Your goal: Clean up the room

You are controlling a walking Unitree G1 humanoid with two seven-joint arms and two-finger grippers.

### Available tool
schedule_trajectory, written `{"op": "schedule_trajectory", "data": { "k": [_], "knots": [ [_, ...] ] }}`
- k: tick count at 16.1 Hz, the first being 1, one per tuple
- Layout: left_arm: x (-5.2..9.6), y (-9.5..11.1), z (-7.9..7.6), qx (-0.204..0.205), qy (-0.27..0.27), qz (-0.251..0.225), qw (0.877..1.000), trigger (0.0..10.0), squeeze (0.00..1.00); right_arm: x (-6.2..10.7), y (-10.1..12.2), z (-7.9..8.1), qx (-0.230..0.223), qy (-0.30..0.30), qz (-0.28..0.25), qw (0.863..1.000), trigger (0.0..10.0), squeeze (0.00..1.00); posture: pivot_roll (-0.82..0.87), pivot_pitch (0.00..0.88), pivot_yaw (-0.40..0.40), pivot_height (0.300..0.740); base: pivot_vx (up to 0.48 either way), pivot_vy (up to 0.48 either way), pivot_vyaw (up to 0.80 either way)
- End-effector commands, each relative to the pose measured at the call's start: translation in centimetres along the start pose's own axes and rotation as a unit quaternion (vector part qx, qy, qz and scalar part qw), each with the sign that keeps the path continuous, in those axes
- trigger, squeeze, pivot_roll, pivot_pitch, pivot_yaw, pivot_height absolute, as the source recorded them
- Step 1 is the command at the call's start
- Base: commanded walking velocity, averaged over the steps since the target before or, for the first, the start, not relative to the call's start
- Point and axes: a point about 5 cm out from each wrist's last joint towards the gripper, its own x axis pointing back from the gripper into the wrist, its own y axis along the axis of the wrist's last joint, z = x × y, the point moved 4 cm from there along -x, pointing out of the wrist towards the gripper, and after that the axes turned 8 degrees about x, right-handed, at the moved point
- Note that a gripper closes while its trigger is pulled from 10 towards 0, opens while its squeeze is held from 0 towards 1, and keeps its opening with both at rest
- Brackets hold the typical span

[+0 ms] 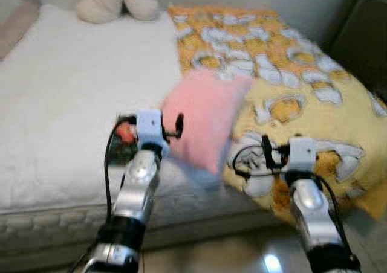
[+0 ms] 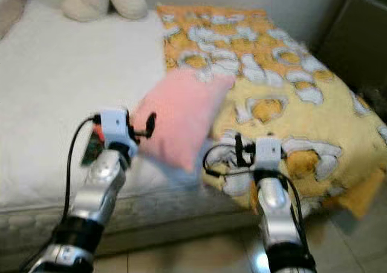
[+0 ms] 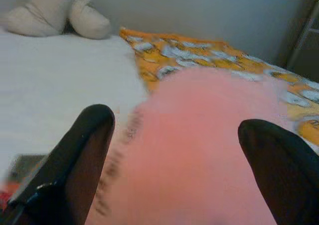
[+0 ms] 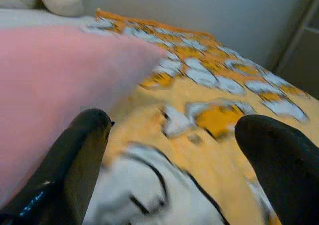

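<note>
**Bed, pink pillow, two hands raised at the near edge**

Item 1. Bed (image 1: pixel 66 92): white, fleecy cover across the robot's left and middle; the mattress edge runs along the near side, with tiled floor (image 1: pixel 242 255) below it.

Item 2. Blanket (image 1: pixel 290 73): yellow and orange with white cartoon figures, spread over the bed's right half and hanging over the near right corner.

Item 3. Pillow (image 1: pixel 205 119): pink, plush, roughly square, tilted with one corner pointing toward the blanket. It sits at the seam where white cover meets blanket, near the front edge of the bed. Its outline is blurred, and whether it rests fully on the bed cannot be told.

Item 4. Plush toy (image 1: pixel 115 1): cream-coloured, at the far end of the bed against the wall; only its lower part is in frame.

Item 5. Left hand (image 3: pixel 179 150): raised over the bed's near edge, just beside the pillow's left side. In the wrist view its two black fingers (image 3: pixel 79 155) stand wide apart with the pillow's pink face between and beyond them; contact is not evident.

Item 6. Right hand (image 4: pixel 174 155): raised over the blanket at the pillow's right. Fingers (image 4: pixel 75 160) are spread apart, nothing between them; the pillow lies off to one side, the blanket's print ahead.

Item 7. Small red and dark object (image 1: pixel 124 140): on the white cover beside the left wrist; too blurred to identify.
</note>
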Motion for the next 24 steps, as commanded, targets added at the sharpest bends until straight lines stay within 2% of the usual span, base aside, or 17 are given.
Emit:
{"op": "schedule_trajectory", "data": {
  "k": [1,6,7,8,10,12,14,17,18,19,20,21,23,24],
  "knots": [
    [0.0,0.3,0.6,-0.008,0.008,-0.002,1.0,10.0,0.0,-0.3,0.7,0.4,-0.006,0.004,-0.009,1.0,10.0,0.0,-0.01,0.0,-0.064,0.74,0.48,0.0,0.0],
    [-0.1,0.5,0.6,0.001,0.014,-0.007,1.0,10.0,0.0,-0.8,1.6,0.6,-0.034,0.013,-0.018,0.999,10.0,0.0,0.0,0.0,-0.066,0.74,0.48,0.0,0.0],
    [-0.2,0.5,1.2,-0.003,0.032,-0.003,0.999,10.0,0.0,-1.6,2.7,2.5,-0.063,0.073,-0.018,0.995,10.0,0.0,0.0,0.0,-0.067,0.74,0.0,0.0,0.0],
    [-0.1,0.5,1.3,0.002,0.034,-0.003,0.999,10.0,0.0,-2.0,3.3,3.7,-0.071,0.113,-0.014,0.991,10.0,0.0,0.0,0.0,-0.068,0.74,0.0,0.0,0.0],
    [-0.1,0.6,1.4,0.004,0.032,-0.006,0.999,10.0,0.0,-2.6,4.1,4.4,-0.1,0.133,-0.007,0.986,10.0,0.0,0.01,0.0,-0.074,0.74,0.0,0.0,0.0],
    [-0.1,1.0,1.6,0.002,0.034,-0.01,0.999,10.0,0.0,-2.5,3.6,5.0,-0.141,0.135,0.023,0.981,10.0,0.0,0.01,0.0,-0.077,0.74,0.0,0.0,0.0],
    [-0.2,1.3,2.2,-0.001,0.042,-0.014,0.999,10.0,0.0,-2.7,1.6,5.1,-0.176,0.104,0.078,0.976,10.0,0.0,0.02,0.0,-0.07,0.74,0.0,0.0,0.0],
    [-0.2,2.1,2.6,-0.011,0.042,-0.021,0.999,10.0,0.0,-2.9,-0.6,5.8,-0.199,0.082,0.15,0.965,10.0,0.0,0.02,0.019,-0.06,0.74,0.0,0.0,0.0],
    [-0.2,2.2,2.9,-0.013,0.044,-0.021,0.999,10.0,0.0,-2.8,-1.5,6.6,-0.224,0.083,0.177,0.955,10.0,0.0,0.02,0.03,-0.055,0.74,0.0,0.0,0.0],
    [0.0,2.1,3.1,-0.014,0.048,-0.019,0.999,10.0,0.0,-2.6,-2.2,7.9,-0.261,0.096,0.211,0.937,10.0,0.0,0.03,0.044,-0.056,0.74,0.0,0.0,0.0],
    [0.1,2.1,3.1,-0.015,0.049,-0.018,0.999,10.0,0.0,-2.6,-2.3,9.0,-0.278,0.113,0.227,0.926,10.0,0.0,0.03,0.049,-0.059,0.74,0.0,0.0,0.0],
    [0.1,2.1,3.1,-0.016,0.049,-0.02,0.998,10.0,0.0,-2.8,-2.1,9.6,-0.278,0.127,0.229,0.924,10.0,0.0,0.04,0.055,-0.063,0.74,0.0,0.0,0.0],
    [0.1,2.5,3.0,-0.017,0.052,-0.025,0.998,10.0,0.0,-3.4,-1.0,10.6,-0.25,0.163,0.218,0.929,10.0,0.0,0.05,0.059,-0.073,0.74,0.0,0.0,0.0],
    [0.1,2.8,3.2,-0.016,0.056,-0.029,0.998,10.0,0.0,-3.6,-0.8,11.3,-0.251,0.179,0.226,0.924,10.0,0.0,0.06,0.058,-0.075,0.74,0.0,0.0,0.0]
  ]
}}
